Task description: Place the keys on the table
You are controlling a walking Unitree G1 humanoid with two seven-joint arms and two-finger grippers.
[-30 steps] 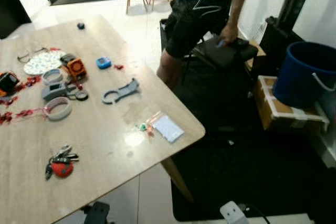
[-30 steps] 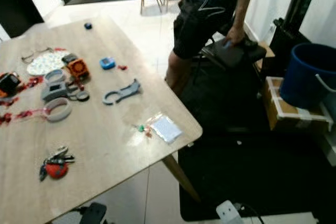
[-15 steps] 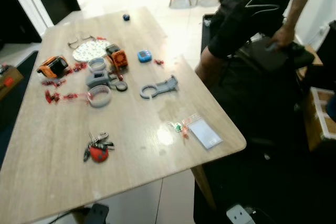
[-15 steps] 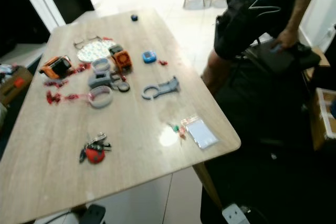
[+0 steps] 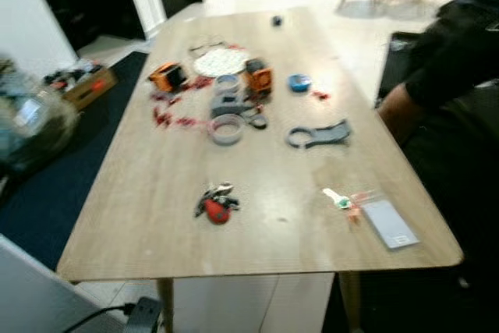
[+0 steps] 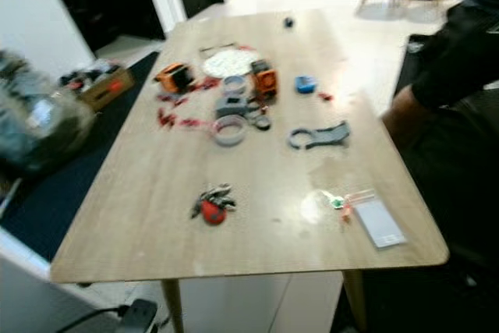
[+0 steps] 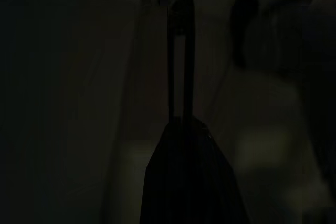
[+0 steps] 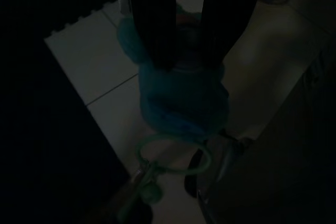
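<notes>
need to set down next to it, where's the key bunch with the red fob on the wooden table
In the head views, the key bunch with the red fob lies on the wooden table, toward the near edge, nearer than the grey tape ring.

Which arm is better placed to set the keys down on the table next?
The right. In its wrist view the right gripper is shut on a blue fob with keys hanging from a ring. The left gripper holds nothing. The table lies ahead.

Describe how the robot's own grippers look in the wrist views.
Both wrist views are very dark. The left gripper shows as a slim black finger rising straight from a broader black base. The right gripper has two long, flat black fingers running side by side. No cables or markings can be made out on either.
</notes>
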